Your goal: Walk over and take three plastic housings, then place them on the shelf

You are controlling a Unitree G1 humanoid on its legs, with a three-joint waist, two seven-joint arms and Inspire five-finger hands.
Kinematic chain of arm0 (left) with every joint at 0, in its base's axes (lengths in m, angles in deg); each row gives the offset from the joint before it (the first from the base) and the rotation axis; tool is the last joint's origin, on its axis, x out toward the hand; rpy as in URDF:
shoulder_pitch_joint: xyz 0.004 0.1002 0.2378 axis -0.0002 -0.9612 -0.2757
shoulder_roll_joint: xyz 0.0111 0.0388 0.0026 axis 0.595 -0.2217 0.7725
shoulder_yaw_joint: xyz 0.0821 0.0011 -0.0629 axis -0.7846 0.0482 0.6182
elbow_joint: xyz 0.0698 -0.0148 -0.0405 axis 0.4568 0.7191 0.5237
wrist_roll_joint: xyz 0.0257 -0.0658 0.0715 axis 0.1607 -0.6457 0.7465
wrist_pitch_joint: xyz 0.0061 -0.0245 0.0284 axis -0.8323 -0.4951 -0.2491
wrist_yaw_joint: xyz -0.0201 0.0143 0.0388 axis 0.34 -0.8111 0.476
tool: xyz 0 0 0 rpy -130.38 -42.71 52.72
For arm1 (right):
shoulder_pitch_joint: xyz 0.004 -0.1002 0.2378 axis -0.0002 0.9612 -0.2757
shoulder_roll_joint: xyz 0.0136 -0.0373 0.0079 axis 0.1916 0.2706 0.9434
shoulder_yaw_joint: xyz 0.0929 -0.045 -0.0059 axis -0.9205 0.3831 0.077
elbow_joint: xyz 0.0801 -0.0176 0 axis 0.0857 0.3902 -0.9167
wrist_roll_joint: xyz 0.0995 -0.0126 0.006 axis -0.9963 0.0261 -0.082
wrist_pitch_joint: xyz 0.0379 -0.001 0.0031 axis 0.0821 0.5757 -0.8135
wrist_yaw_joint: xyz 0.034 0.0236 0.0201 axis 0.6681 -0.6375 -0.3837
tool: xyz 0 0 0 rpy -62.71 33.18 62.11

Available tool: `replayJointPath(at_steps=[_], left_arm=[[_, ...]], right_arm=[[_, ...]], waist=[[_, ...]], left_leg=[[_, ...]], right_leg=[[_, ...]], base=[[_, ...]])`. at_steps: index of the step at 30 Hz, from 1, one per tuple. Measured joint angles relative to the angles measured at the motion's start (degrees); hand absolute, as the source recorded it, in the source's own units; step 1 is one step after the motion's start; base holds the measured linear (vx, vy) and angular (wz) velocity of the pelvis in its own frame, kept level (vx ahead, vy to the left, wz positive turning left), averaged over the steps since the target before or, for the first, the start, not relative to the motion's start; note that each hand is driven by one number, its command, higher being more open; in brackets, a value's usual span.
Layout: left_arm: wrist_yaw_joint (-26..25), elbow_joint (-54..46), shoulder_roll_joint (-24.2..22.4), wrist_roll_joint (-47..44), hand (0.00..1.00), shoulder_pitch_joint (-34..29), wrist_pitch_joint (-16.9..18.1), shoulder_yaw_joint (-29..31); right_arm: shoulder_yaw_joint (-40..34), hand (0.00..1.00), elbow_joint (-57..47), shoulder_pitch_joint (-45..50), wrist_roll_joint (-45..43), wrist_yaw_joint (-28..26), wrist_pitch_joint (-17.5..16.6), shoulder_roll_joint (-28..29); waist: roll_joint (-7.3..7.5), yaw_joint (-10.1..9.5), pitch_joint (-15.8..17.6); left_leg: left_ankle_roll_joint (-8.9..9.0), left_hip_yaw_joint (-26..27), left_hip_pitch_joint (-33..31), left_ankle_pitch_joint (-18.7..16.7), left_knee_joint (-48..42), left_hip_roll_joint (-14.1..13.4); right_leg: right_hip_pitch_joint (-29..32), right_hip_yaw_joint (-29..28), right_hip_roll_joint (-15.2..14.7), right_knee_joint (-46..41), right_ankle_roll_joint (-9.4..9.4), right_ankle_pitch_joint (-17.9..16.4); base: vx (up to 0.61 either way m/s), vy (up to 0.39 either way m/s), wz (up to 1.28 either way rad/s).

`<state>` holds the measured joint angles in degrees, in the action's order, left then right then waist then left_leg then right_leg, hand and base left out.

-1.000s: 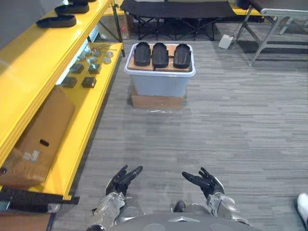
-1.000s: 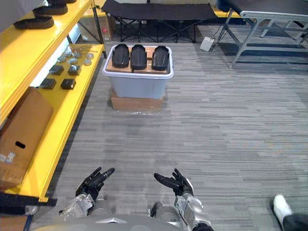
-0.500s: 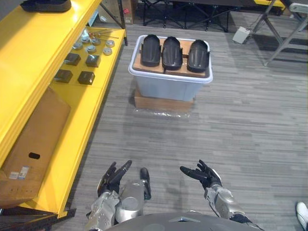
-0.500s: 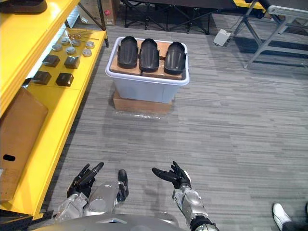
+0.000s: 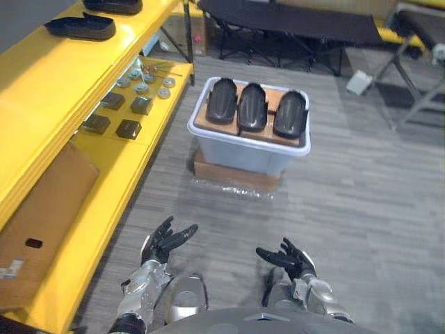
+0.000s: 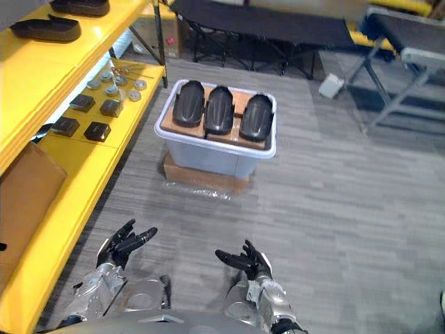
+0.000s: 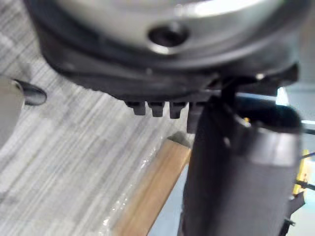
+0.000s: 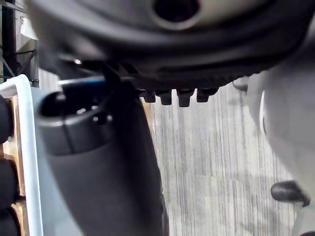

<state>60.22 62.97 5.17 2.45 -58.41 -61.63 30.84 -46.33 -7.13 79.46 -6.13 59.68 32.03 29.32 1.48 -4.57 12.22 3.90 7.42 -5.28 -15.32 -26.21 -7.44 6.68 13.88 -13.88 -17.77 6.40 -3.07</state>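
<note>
approach | our view has shifted, tub [image 5: 240, 149] looks closer | three housings [image 5: 252, 108] in a row on top of it, untouched | left hand [image 5: 167, 240] and right hand [image 5: 285, 257] spread, empty, well short of tub | yellow shelf [image 5: 62, 76] left of tub, so grabbing comes first

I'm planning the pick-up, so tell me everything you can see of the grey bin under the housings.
The bin is a rectangular tub of pale grey plastic with a white rim, upright. A brown board lies across its top, carrying three black housings side by side. It stands on a flat brown base on the grey floor, apart from the yellow shelf.
</note>
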Motion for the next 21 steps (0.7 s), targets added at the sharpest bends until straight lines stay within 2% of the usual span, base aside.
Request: replayJointPath(at_steps=[1,2,3,5,6,7,9,10,11,12,13,14,15,16,18,19,21], left_arm=[[0.0,1.8,-1.5,-0.4,1.0,-1.5,-0.1,0.0],[0.0,2.1,-2.2,-1.5,1.0,-2.4,-0.2,0.0],[0.2,2.4,-3.5,-1.7,1.0,-2.9,0.2,-0.5],[0.4,2.5,-3.5,-1.8,1.0,-2.4,0.2,-0.4],[0.3,2.7,-3.2,-1.5,1.0,-2.6,0.5,-0.4],[0.2,2.9,-3.1,-1.4,1.0,-2.6,0.5,-0.5],[0.7,2.6,-3.6,-1.8,1.0,-2.0,1.1,-1.2],[1.0,2.5,-4.0,-1.8,1.0,-1.6,1.2,-1.7],[1.3,2.4,-4.7,-1.7,1.0,-1.0,1.2,-2.5],[1.5,2.5,-5.8,-1.6,1.0,-0.6,1.2,-3.8],[1.6,2.4,-5.7,-1.3,1.0,0.2,0.8,-4.6],[1.8,2.4,-5.3,-1.2,1.0,0.7,0.6,-5.0],[1.7,2.1,-4.6,-1.1,1.0,1.4,0.3,-6.2],[1.7,2.0,-3.9,-0.8,1.0,2.2,-0.1,-7.3],[1.7,1.3,-3.5,1.6,1.0,2.3,-0.2,-8.8],[1.4,0.6,-3.2,2.4,1.0,2.0,-0.4,-9.2],[1.0,0.5,-3.1,2.7,1.0,2.0,-1.6,-10.0]], right_arm=[[0.1,1.0,0.8,0.0,0.0,0.8,0.5,-0.9],[0.2,1.0,0.8,0.0,0.0,0.9,0.5,-1.4],[-0.1,1.0,1.1,-0.6,-0.1,1.5,0.5,-2.3],[-0.9,1.0,2.1,-0.7,0.0,2.0,0.9,-3.1],[-1.1,1.0,2.1,0.0,0.0,2.6,1.0,-3.0],[-1.1,1.0,1.8,0.3,0.1,2.9,1.0,-3.0],[-2.5,1.0,-1.2,0.7,0.0,4.0,0.3,-3.4],[-2.8,1.0,-2.2,0.7,0.0,4.4,0.2,-3.3],[-3.1,1.0,-3.5,0.8,0.0,5.3,0.0,-3.3],[-3.2,1.0,-4.9,0.9,0.0,6.3,-0.7,-3.2],[-3.3,1.0,-6.2,0.9,-0.1,7.6,-1.0,-2.6],[-3.3,1.0,-7.0,0.9,0.0,8.4,-1.1,-1.8],[-3.0,1.0,-8.9,1.0,0.0,9.4,-1.4,-0.3],[-2.6,1.0,-10.6,1.7,0.0,10.6,-2.2,1.1],[-0.9,1.0,-14.3,3.0,0.0,12.2,-2.9,1.3],[-0.1,1.0,-17.0,3.7,0.0,13.1,-3.1,1.3],[0.2,1.0,-20.7,4.7,0.1,14.8,-3.1,1.3]], waist=[[-1.99,-0.62,-1.4],[-2.76,-0.98,-1.7],[-4.69,-0.53,-1.5],[-5.8,-0.42,-0.8],[-5.71,-0.39,-0.7],[-5.78,-0.33,-0.8],[-5.91,0.85,-0.8],[-5.89,1.22,-0.8],[-5.9,1.77,-0.8],[-6.15,1.75,-1.0],[-5.11,1.92,-0.8],[-3.75,2.33,-0.8],[-1.74,2.3,-0.7],[-0.35,2.37,-1.0],[-0.21,2.77,-1.1],[-0.59,3.31,-1.3],[-1.42,3.57,-1.7]], left_leg=[[1.38,-0.5,0.4,-0.8,-2.2,-3.0],[1.45,-0.5,-0.4,-0.8,-4.3,-4.3],[0.55,-0.3,-4.6,1.9,-12.1,-7.0],[0.3,0.7,-8.4,9.1,-21.5,-10.3],[0.93,3.0,-9.2,9.2,-23.7,-11.9],[0.89,4.6,-8.6,8.4,-22.1,-12.3],[1.3,10.6,-7.1,8.5,-7.1,-11.6],[1.5,10.8,-7.1,9.4,-2.8,-11.0],[1.58,10.7,-6.7,12.3,4.0,-10.4],[1.3,10.2,-5.1,18.6,11.1,-9.3],[0.68,10.5,-3.1,19.2,14.2,-7.8],[0.67,11.4,-2.5,19.8,15.8,-6.7],[-0.07,12.8,-0.8,20.7,19.6,-4.5],[-0.6,14.0,0.8,21.5,22.9,-2.4],[-1.26,15.2,3.3,22.3,26.9,0.1],[-1.25,15.9,4.3,22.5,28.8,1.3],[-1.52,16.6,5.2,23.0,30.9,2.5]], right_leg=[[-0.6,0.5,2.5,-0.8,-1.28,-1.9],[-1.0,0.8,3.6,-0.3,-1.77,-2.5],[-3.0,2.0,5.3,1.2,-2.22,-2.9],[-7.8,3.6,6.9,5.4,-2.99,-1.7],[-11.7,4.5,7.2,8.3,-3.1,-1.0],[-13.2,4.9,7.1,9.7,-3.04,-0.7],[-15.6,5.6,6.5,13.0,-2.45,-0.3],[-15.5,6.0,6.4,13.1,-2.4,-0.2],[-15.2,6.5,6.2,13.1,-2.32,-0.2],[-14.9,6.3,6.1,13.1,-1.25,-0.3],[-15.1,5.9,4.8,13.7,0.2,-0.7],[-14.9,6.0,3.9,14.1,0.83,-0.3],[-14.5,6.3,2.4,14.5,1.16,-0.2],[-14.4,6.5,0.9,15.0,1.57,0.1],[-14.5,6.4,-0.9,14.9,2.05,0.1],[-14.4,6.3,-2.0,14.9,3.06,0.2],[-14.0,6.0,-2.6,14.9,3.35,0.3]], base=[[0.28,-0.282,0.13],[0.29,-0.219,-0.03],[0.25,-0.17,0.12],[0.3,-0.233,0.23],[0.33,-0.186,0.13],[0.32,-0.118,0.06],[0.28,-0.04,0.07],[0.24,0.05,0.13],[0.22,0.119,0.02],[0.24,0.194,-0.14],[0.18,0.192,-0.2],[0.14,0.177,-0.21],[0.13,0.164,-0.16],[0.1,0.126,-0.21],[0.08,0.128,-0.19],[0.07,0.132,-0.16],[0.06,0.087,-0.14]])
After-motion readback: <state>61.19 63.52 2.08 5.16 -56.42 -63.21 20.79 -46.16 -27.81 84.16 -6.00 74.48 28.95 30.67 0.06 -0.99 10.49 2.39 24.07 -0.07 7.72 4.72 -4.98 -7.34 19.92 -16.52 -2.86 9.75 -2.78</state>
